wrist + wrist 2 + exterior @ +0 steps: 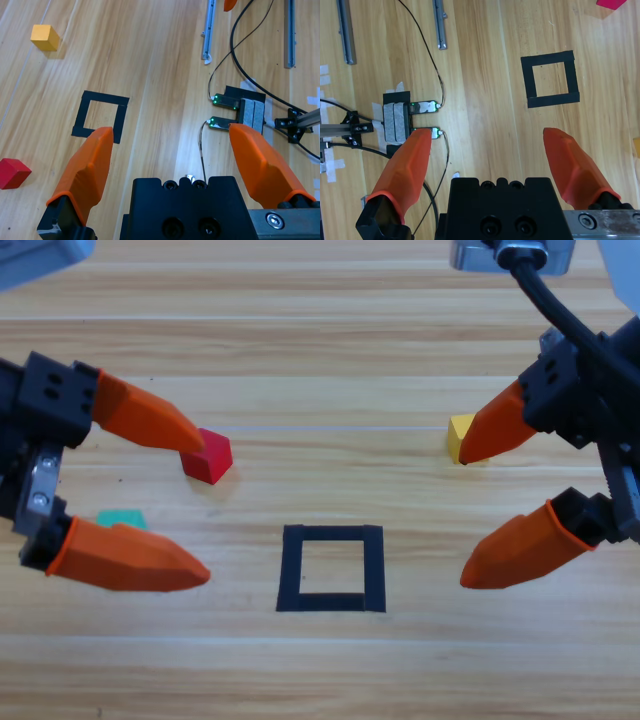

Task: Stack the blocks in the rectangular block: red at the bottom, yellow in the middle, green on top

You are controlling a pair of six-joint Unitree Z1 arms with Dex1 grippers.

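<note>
- Near the middle of the wooden worktop (320, 680), toward its front, we see the rectangular block (331, 568), a black tape outline with bare wood inside and no cube in it.
- On the left side, our left claw (195, 505) hangs above the wood with its two orange jaws spread wide and nothing between them.
- We find the red cube (207, 456) left of the outline and farther back, just beside the tip of the left claw's upper jaw in the high view; we cannot tell whether they touch. In the left wrist view the same cube lies at the left edge, outside the jaws.
- We spot the green cube (122, 519) farther left, mostly hidden behind the left claw's lower jaw in the high view.
- On the right side, our right claw (462, 520) is also spread wide and holds nothing.
- We see the yellow cube (459, 436) right of the outline and farther back, partly covered by the right claw's upper jaw tip in the high view.
- All three cubes sit apart from each other on the wood, none stacked.
- Both wrist views show the outline lying ahead of the jaws.
</note>
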